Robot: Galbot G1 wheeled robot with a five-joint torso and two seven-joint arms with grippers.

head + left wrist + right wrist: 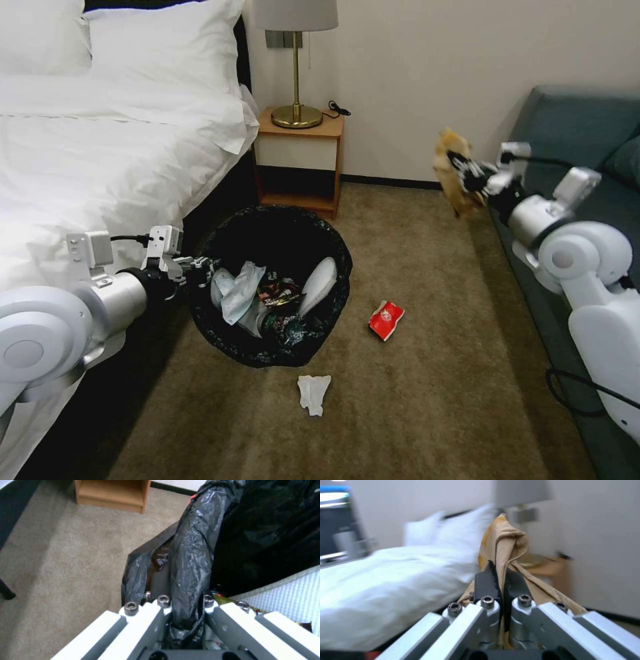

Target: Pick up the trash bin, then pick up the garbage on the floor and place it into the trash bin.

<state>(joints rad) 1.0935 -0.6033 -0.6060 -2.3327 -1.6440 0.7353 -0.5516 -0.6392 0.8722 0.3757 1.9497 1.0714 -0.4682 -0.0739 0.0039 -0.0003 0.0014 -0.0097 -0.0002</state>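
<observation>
Nearest the head camera, at the left, the robot's left arm is reaching beside the white bed (100,153), and its left gripper (198,270) is clamping the rim of the trash bin (267,233). From the left wrist, the fingers (160,590) are pinching a fold of the black bag (193,555) between them, one finger inside the rim and one outside; the bin's wall under the plastic is hidden, and a pale quilted surface is cutting across one corner. The bin is tilting with its mouth toward the camera, over the carpet (433,400) next to the bed; whether its base is touching the floor is hard to tell. Inside are lying crumpled white tissues (237,293), a dark printed packet (279,290) and a white slipper (319,285), with more litter below that is too shadowed to name. On the carpet just in front of the bin is lying a white tissue (313,393), and to its right a red packet (386,319). Behind stands a bedside table (300,160) with a brass lamp (296,73). Farther right, the right gripper (470,175) is holding a brown paper bag (453,170) in the air, well apart from the bin, beside the teal sofa (573,127). From the right wrist, the black fingertips (485,581) are squeezing the bag's creased paper (503,540), which is rising past them; the room behind is blurred.
</observation>
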